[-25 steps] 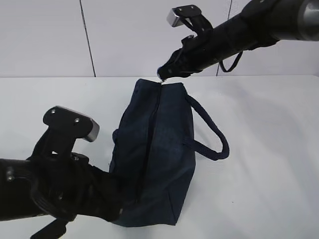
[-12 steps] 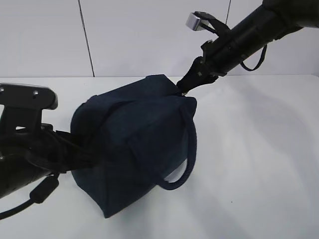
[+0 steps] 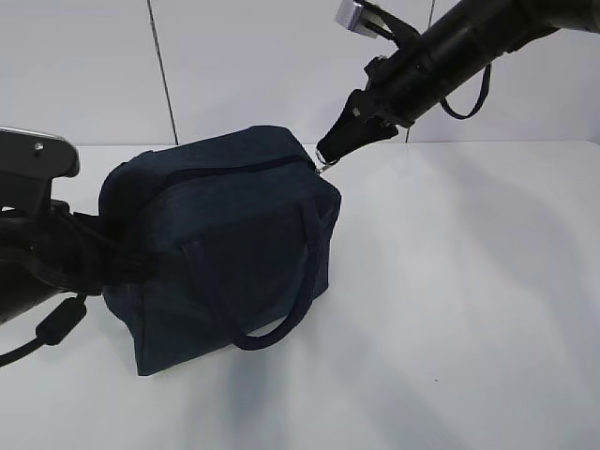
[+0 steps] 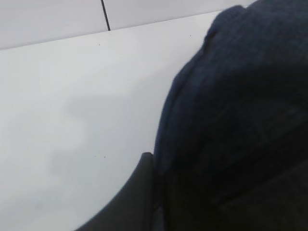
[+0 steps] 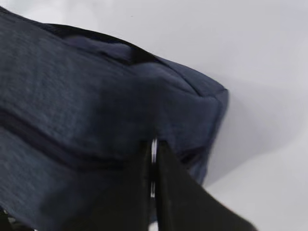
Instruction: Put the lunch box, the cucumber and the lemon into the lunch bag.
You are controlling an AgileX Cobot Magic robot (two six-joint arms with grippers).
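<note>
The dark navy lunch bag (image 3: 220, 248) stands zipped on the white table, its zipper line running along the top. My right gripper (image 3: 330, 155) is shut on the metal ring pull (image 5: 153, 166) at the bag's far right end. My left gripper (image 3: 122, 267) is pressed into the bag's left end; one dark finger (image 4: 139, 192) lies against the fabric (image 4: 236, 125) and the other is hidden. A loop handle (image 3: 291, 319) hangs at the front. The lunch box, cucumber and lemon are out of view.
The white table (image 3: 469, 309) spreads to the right and front of the bag. A white panelled wall (image 3: 234, 66) stands behind. The left arm's cable (image 3: 56, 323) hangs at the left edge.
The bag has turned from lengthwise to crosswise and shifted left. My right gripper has stayed on the ring pull at the zipper's end. My left arm has drawn back to the left.
</note>
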